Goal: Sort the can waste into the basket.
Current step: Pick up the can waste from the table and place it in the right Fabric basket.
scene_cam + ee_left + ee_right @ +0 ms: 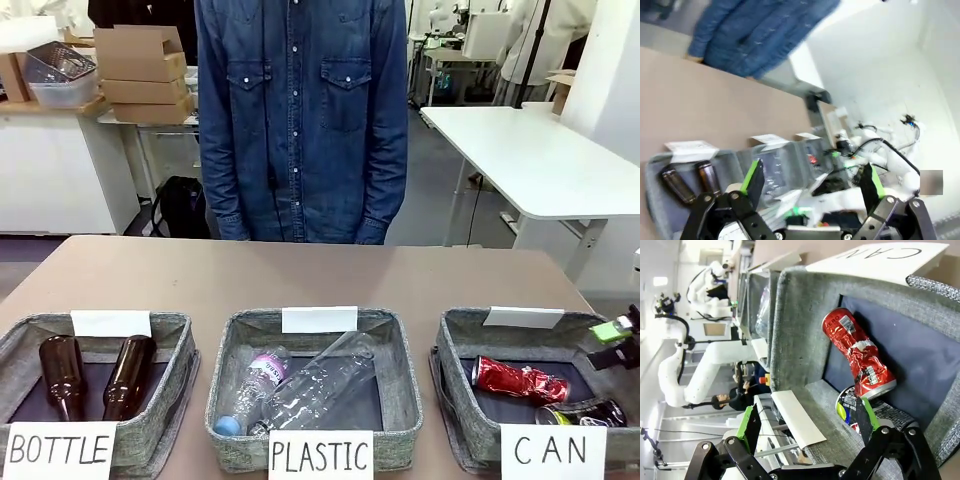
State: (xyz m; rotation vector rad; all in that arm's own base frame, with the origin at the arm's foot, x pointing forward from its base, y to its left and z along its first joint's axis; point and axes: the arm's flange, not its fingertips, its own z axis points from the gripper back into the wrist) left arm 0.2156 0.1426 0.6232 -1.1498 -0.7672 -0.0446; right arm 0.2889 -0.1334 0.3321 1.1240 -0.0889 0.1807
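Three grey woven baskets sit in a row along the near edge of the tan bench (300,270), each with a hand-lettered white sign. The CAN basket (460,340) is at about 4 o'clock in the front view. Inside it, on the dark bottom, lies a crushed red can (518,380) on its side, and just beside it, toward the near right corner, a dark can with yellowish marks (585,412); the two look to be touching or nearly so. In the right wrist view the same red can (860,355) lies dented along the basket floor, with the dark can (875,412) at its lower end.

The right end effector (615,335) hangs at the 3 o'clock edge of the front view, above the right rim of the CAN basket, its green pads showing. From its own camera the right end effector (805,425) is spread wide and grips nothing, one finger over the basket wall, the other over the dark can. The left end effector (812,182) is likewise released and bare, held high outside the front view.

The PLASTIC basket (232,345) at 6 o'clock holds clear plastic bottles (315,385). The BOTTLE basket (172,330) at 8 o'clock holds two brown glass bottles (95,375). A person in a denim shirt (300,110) stands at 12 o'clock, across the bench.
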